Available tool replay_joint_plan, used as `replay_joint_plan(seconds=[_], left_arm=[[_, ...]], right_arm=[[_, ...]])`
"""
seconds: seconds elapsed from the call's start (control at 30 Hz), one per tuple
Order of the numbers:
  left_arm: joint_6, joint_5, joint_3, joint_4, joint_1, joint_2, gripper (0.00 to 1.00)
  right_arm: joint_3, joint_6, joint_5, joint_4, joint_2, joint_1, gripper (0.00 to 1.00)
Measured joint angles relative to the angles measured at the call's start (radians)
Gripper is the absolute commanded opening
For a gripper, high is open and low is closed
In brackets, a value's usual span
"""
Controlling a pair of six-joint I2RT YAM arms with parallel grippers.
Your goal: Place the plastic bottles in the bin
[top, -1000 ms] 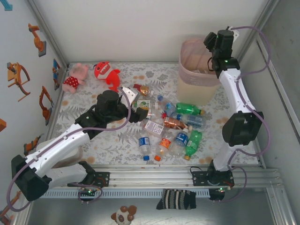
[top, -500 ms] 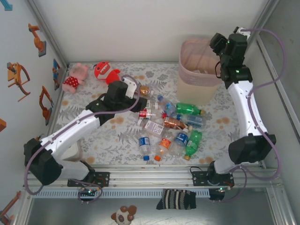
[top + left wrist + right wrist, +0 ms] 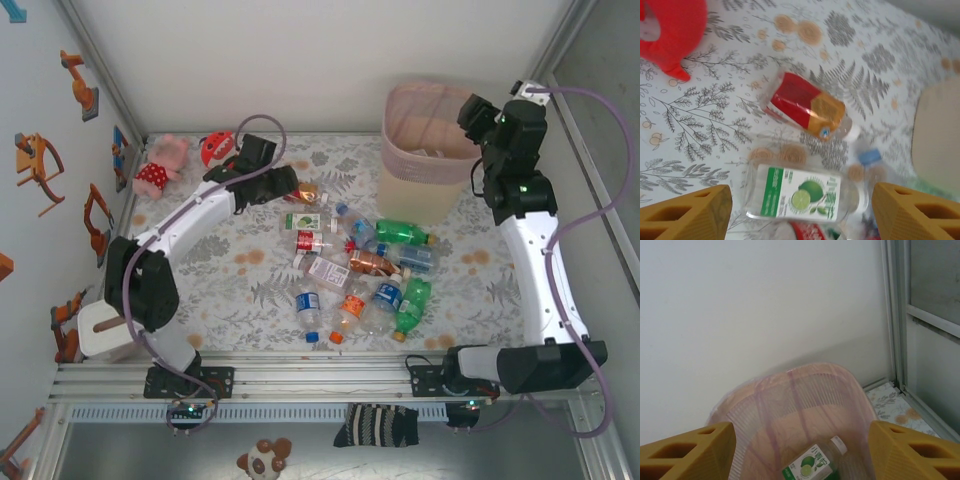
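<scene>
- Left pincer [image 3: 801,200]: jaws wide apart, nothing gripped. Its orange fingers [image 3: 690,212] occupy the two lower corners of the left wrist view. Neither is seen touching a bottle.
- Between those fingers, at lower centre, a clear plastic bottle with a green-and-white lime label [image 3: 802,194] lies on its side on the leaf-patterned table cover [image 3: 705,120].
- Above it, at frame centre, lies a clear plastic bottle with a red-and-orange label [image 3: 805,106], set at a slant. A blue-capped clear bottle [image 3: 870,159] lies at the right, partly blurred.
- A red plush toy [image 3: 675,30] occupies the upper left corner of that view.
- Right pincer [image 3: 800,432]: jaws wide apart, nothing gripped, nothing touched. Its fingers sit in the lower corners of the right wrist view.
- The tall round bin with pink perforated upper wall and cream lower body [image 3: 420,150] stands at upper right of the top view, against the back wall. The right pincer sits just right of its rim, facing the bin.
- Inside the bin, at lower centre of the right wrist view, lies a clear lime-labelled bottle with a white cap [image 3: 812,462].
- The loose plastic bottles [image 3: 365,265], clear and green, lie clustered at the centre of the top view, below and left of the bin.
- A pink plush toy [image 3: 165,165] lies at upper left of the top view, beside the red one.
</scene>
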Motion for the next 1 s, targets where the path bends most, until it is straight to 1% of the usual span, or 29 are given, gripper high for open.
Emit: replay_joint_plan(seconds=[0.23,0.5,0.7,1.0], left_arm=[[-0.281,0.003,0.152,-0.037,0.024,0.153,0.75],[-0.529,0.099,0.286,-0.053,0.054,0.32,0.77],[-0.667,0.163,0.336,-0.058,0.067,0.424,0.79],[-0.802,0.222,0.366,-0.042,0.091,0.525,0.78]], right_arm=[[-0.018,-0.022,0.018,-0.032,-0.016,0.0,0.69],[-0.031,-0.051,0.035,-0.048,-0.044,0.0,0.7],[-0.031,-0.071,0.047,-0.052,-0.063,0.0,0.7],[-0.045,-0.1,0.065,-0.079,-0.08,0.0,0.7]])
